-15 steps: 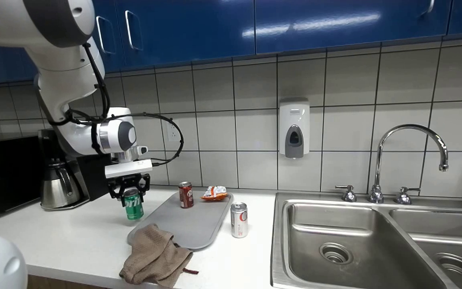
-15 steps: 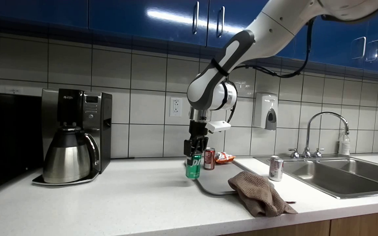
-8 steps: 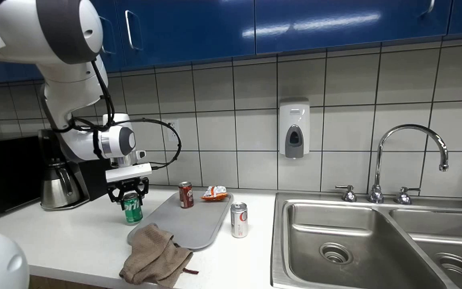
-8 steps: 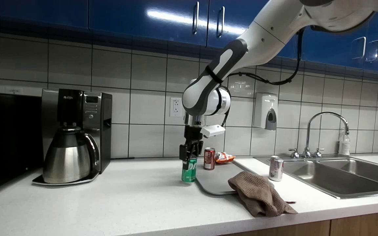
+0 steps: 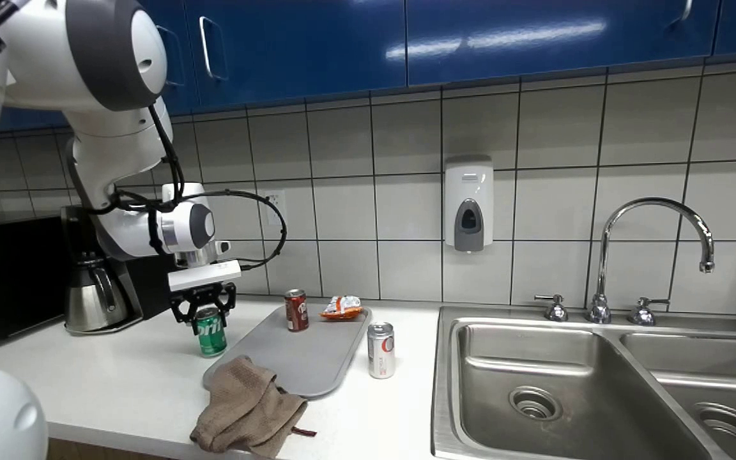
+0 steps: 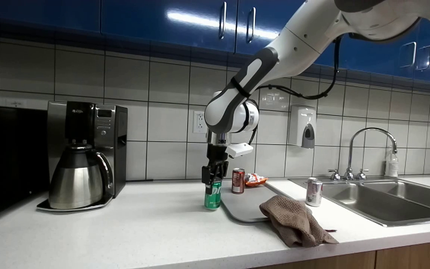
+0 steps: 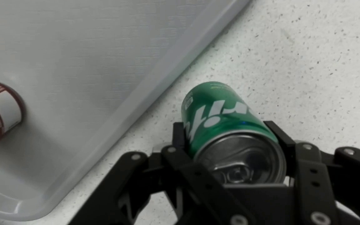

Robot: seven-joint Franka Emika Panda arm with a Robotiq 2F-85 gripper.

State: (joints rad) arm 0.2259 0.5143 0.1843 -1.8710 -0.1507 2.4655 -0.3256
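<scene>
A green soda can (image 7: 214, 106) with white lettering stands nearly upright between the black pads (image 7: 179, 134) of my gripper (image 7: 229, 135), which is shut on its upper part. In both exterior views the green can (image 5: 213, 343) is just beside the edge of the grey tray (image 5: 304, 364), on the coffee-maker side. Its base is at or very near the white counter; I cannot tell whether it touches. On the tray stands a dark red can (image 6: 238, 181), partly cut off in the wrist view. A silver can (image 5: 381, 351) stands on the counter past the tray's opposite edge.
An orange and white snack bag (image 5: 342, 308) lies at the tray's back. A brown cloth (image 5: 246, 406) covers the tray's front corner. The coffee maker (image 6: 82, 179) stands by the wall, the steel sink (image 5: 448, 383) at the opposite end, with a soap dispenser (image 5: 468, 204) above.
My gripper has come down with the green can, bringing it close to the counter, and shifted slightly away from the tray. The other objects have stayed put.
</scene>
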